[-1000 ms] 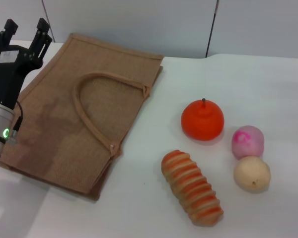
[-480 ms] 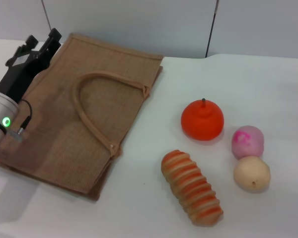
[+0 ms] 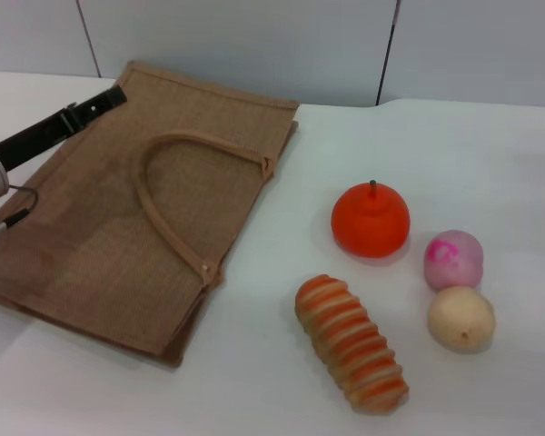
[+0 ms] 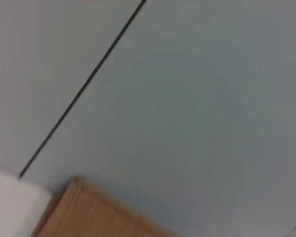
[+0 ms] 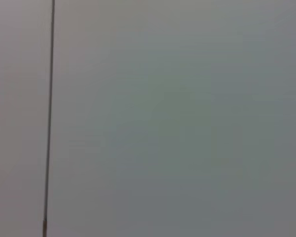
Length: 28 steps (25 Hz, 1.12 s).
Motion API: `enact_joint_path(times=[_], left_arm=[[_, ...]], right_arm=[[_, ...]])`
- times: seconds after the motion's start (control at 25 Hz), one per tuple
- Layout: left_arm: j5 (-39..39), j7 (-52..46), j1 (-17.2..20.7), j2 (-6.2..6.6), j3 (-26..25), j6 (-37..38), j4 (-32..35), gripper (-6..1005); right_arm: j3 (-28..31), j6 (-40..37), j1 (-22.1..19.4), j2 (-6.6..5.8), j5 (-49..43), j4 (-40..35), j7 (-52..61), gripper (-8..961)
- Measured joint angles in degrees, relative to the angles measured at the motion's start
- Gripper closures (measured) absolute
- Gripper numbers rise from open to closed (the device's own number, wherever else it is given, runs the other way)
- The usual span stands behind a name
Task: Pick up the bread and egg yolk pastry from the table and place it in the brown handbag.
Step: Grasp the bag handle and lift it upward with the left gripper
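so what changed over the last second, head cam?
The left claw rolled from fingers-up to edge-on and swung toward the far left corner of the brown handbag, with the arm drawing back toward the left edge. It took hold of nothing. The handbag lies flat as before, and the bread, egg yolk pastry, orange fruit and pink ball sit where they were. The right claw is out of view.

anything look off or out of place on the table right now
Nothing is spilled or damaged. The brown handbag lies flat and skewed on the table, mouth shut, not ready for loading. The left gripper lies low over its far corner. The bread and egg yolk pastry sit untouched.
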Motion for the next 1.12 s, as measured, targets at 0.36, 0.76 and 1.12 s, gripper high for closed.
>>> enact_joint_path(times=[0.36,0.76,1.12], left_arm=[[24.9,-27.9,-4.9,1.45,8.6,-1.4,13.6,183],[30.7,-31.3,-7.4,1.25,18.6,0.8,15.1,183],[33.2,-31.3,-8.7,0.16,20.5,4.4,14.6,183]], right_arm=[[0.0,1.5,0.6,0.0,0.0,-0.2,0.0,71],[0.0,1.8,0.6,0.0,0.0,-0.2,0.0,71],[0.0,2.4,0.8,0.0,0.0,-0.2,0.0,71]])
